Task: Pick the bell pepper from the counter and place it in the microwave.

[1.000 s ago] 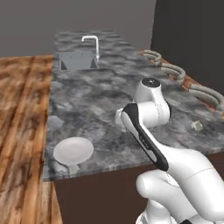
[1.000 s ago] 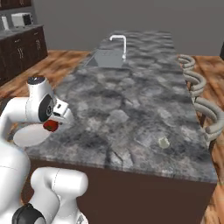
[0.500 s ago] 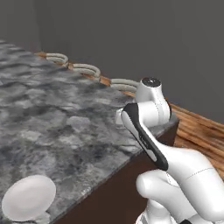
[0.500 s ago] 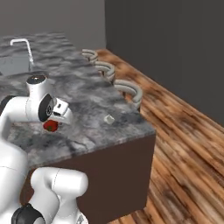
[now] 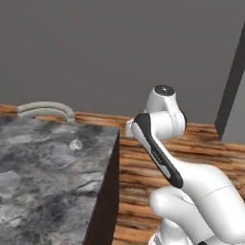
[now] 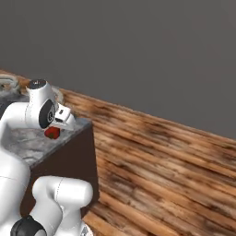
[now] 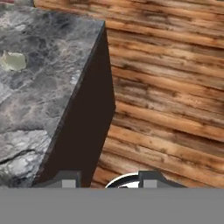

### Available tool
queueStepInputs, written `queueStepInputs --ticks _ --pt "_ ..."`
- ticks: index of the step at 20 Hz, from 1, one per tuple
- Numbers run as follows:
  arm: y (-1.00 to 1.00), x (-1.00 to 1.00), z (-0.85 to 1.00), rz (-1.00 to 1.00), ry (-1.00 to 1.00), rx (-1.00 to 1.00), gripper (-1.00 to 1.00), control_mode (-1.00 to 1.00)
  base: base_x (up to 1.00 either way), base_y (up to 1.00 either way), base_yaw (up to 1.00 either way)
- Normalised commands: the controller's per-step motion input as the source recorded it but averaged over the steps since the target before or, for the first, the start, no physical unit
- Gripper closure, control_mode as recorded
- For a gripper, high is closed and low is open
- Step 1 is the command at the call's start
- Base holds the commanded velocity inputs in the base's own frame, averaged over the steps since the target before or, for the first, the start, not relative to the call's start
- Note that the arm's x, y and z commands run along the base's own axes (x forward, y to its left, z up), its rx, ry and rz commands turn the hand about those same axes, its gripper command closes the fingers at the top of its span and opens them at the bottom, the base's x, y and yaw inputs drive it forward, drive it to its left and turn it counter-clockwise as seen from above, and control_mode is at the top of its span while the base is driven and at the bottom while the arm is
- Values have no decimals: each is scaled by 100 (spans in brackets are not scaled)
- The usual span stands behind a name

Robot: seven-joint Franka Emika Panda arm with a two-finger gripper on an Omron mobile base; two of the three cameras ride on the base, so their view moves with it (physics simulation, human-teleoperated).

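The small red bell pepper (image 6: 51, 133) hangs in my gripper (image 6: 56, 128), which is shut on it just above the end of the counter (image 6: 25, 142). The grey mottled counter (image 5: 43, 182) ends in a dark brown side panel; its corner lies at the left of the hand view, counter (image 7: 39, 74). My gripper (image 7: 109, 180) points down past that corner toward the wood floor, and the pepper is hidden in that view. The microwave is out of view.
A small pale object (image 5: 75, 144) lies on the counter near its end, also in the hand view, pale object (image 7: 13, 61). Curved grey stool backs (image 5: 45, 109) stand beyond the counter. Wood floor (image 6: 161, 166) spreads to the right below a plain grey wall (image 6: 138, 55).
The base has turned right, so both base views swung: sink, faucet and white plate slid out, and the counter's end, floor and wall came in. The pepper stays in the gripper.
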Motion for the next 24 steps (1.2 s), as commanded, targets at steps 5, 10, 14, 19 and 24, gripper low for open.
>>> queueStepInputs --ticks 5,10,14,19,24 --pt "0 0 0 0 0 0 100 100 0 30 -94" --pt "0 0 0 0 0 0 100 100 0 28 -95" --pt "0 0 0 0 0 0 100 100 0 27 -95" --pt "0 0 0 0 0 0 100 100 1 14 -93" --pt "0 0 0 0 0 0 100 100 18 0 -82"
